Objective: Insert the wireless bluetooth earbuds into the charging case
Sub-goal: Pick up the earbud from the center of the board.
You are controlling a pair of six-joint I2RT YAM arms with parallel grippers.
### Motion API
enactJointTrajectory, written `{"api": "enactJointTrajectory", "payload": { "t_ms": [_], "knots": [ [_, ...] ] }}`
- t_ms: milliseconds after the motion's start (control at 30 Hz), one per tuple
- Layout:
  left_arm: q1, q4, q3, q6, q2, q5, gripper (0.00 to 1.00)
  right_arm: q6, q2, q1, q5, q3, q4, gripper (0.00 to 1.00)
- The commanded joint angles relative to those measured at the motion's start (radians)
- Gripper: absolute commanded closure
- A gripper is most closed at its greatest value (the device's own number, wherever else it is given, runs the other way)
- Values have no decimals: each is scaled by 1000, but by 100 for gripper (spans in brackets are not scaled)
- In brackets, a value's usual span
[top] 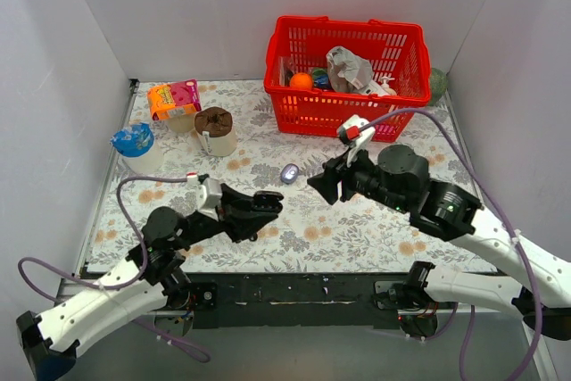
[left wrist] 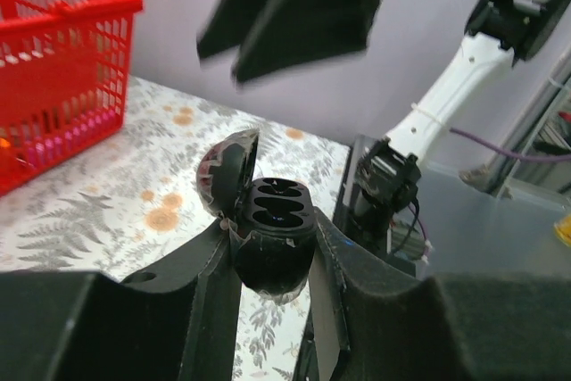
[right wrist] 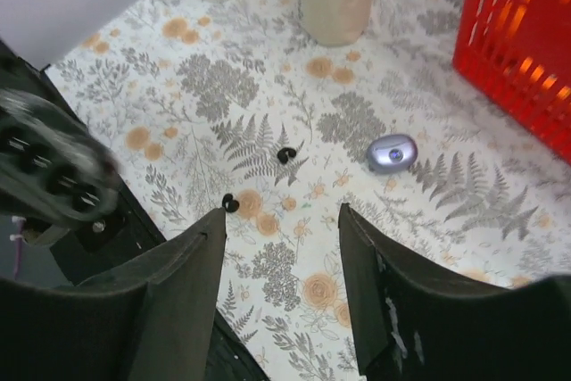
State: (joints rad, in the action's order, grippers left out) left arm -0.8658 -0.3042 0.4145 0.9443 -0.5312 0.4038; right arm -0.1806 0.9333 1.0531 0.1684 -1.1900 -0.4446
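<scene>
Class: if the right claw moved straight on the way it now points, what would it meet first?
Probably the flowered tablecloth, close to the tiny dark earbud; depth is unclear.

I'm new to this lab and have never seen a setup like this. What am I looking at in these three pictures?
These are two robot arms bolted side by side. The overhead picture shows both: the left arm and the right arm. The other two pictures come from cameras on the wrists, so each shows its own fingers at the bottom. The left fingers hold an open dark case with two empty sockets. The right fingers are open, holding nothing, above the flowered cloth. On the cloth lie two tiny dark bits, probably the buds, a small lavender pebble I can't identify, some cups and a red basket.
</scene>
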Motion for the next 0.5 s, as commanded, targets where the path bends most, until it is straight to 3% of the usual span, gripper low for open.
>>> {"api": "enactJointTrajectory", "payload": {
  "t_ms": [0, 233, 467],
  "knots": [
    [5, 86, -16, -1, 186, -201, 100, -123, 53, -22, -85, 197, 84, 41],
    [5, 241, -11, -10, 368, -324, 100, -177, 254, -1, -161, 375, 309, 47],
    [5, 287, 7, -7, 427, -359, 100, -120, 528, 105, -155, 262, 360, 48]
  ]
}}
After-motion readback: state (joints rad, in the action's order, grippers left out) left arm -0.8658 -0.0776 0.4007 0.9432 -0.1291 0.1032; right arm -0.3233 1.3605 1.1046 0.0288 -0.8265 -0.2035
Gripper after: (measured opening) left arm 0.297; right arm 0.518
